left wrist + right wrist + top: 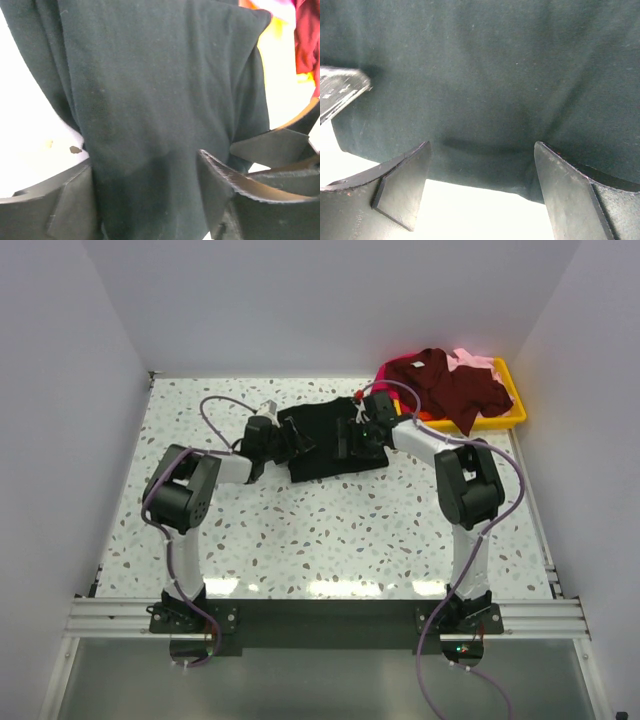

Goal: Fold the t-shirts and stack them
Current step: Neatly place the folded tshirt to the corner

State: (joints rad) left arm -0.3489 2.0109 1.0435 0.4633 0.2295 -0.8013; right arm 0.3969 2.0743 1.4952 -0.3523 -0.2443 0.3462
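At the table's far middle, the black shirt [322, 455] lies long axis nine-to-three. Left gripper [297, 440] sits at its nine o'clock edge, jaws spread astride the cloth. Right gripper [352, 433] at three, jaws wide, gripping nothing. Both equally near.

Saw a white desk [330, 530] speckled with dark terrazzo flecks, filling most of the top view. Found it boxed in by plain pale walls: a left wall [60, 390], a far wall [320, 300] and a right wall [595, 390], all bare. Noted an aluminium rail [320, 618] along the near edge, with bright glare strips [330, 587] on the desk just beyond. Made out a grey-green panel [320, 680] nearer than the rail.
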